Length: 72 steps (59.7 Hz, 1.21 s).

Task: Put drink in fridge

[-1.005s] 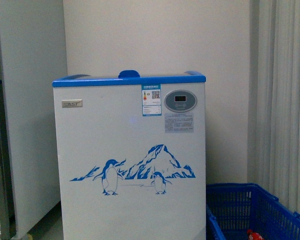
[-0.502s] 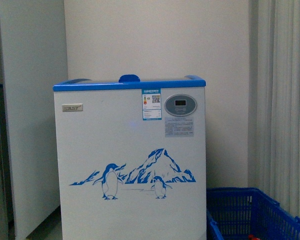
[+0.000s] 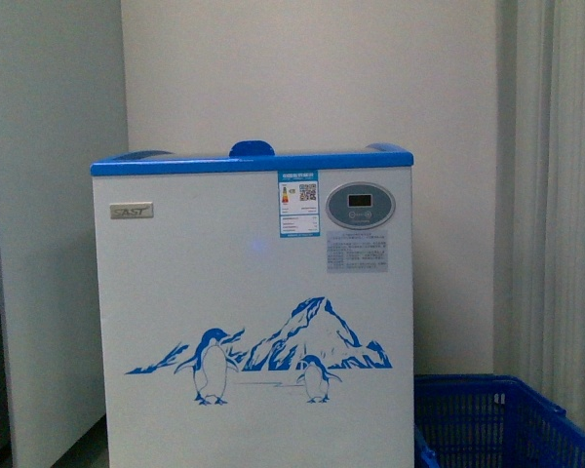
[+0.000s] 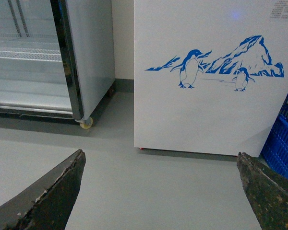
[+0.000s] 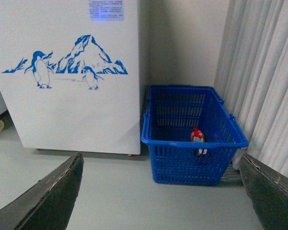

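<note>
The fridge point(image 3: 253, 322) is a white chest freezer with a blue top rim and a penguin-and-mountain picture, filling the middle of the front view; it also shows as the fridge point(image 4: 206, 76) and the fridge point(image 5: 67, 72) in the wrist views. The drink point(image 5: 197, 135), red-capped with a red label, stands inside the blue crate point(image 5: 192, 160) to the right of the fridge. My left gripper point(image 4: 161, 191) is open above bare floor, well short of the fridge. My right gripper point(image 5: 161, 191) is open too, some way in front of the crate, holding nothing.
A tall grey-white cabinet point(image 3: 49, 244) stands left of the fridge, and in the left wrist view a glass-door cooler point(image 4: 33, 57) on castors. White curtains point(image 5: 264, 76) hang right of the crate. The crate's top point(image 3: 497, 419) shows at the front view's lower right. Grey floor point(image 4: 149, 187) lies before the fridge.
The front view has shifted: the fridge now looks slightly larger and lower in frame, and the crate has slid down so the drink's red cap no longer shows there.
</note>
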{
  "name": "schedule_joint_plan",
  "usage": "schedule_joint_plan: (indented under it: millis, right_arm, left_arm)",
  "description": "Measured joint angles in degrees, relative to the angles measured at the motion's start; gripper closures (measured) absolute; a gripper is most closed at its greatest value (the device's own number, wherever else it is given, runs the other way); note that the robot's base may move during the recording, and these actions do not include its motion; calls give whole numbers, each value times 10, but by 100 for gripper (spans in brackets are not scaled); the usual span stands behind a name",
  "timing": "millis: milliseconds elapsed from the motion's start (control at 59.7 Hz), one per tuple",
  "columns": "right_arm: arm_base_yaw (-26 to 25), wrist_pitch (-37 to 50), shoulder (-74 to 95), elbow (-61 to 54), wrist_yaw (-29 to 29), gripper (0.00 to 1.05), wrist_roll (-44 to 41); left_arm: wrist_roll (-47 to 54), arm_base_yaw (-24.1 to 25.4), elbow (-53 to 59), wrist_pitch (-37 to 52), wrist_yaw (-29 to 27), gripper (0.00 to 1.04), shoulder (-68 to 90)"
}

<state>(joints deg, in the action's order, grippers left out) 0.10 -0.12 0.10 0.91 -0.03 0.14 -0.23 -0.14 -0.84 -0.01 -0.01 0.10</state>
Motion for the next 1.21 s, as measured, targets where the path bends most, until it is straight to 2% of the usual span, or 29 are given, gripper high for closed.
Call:
schedule_joint_plan:
  millis: [1206]
  right_arm:
    - [0,0,0,0,0,7,0]
  left_arm:
    - [0,0,0,0,0,8,0]
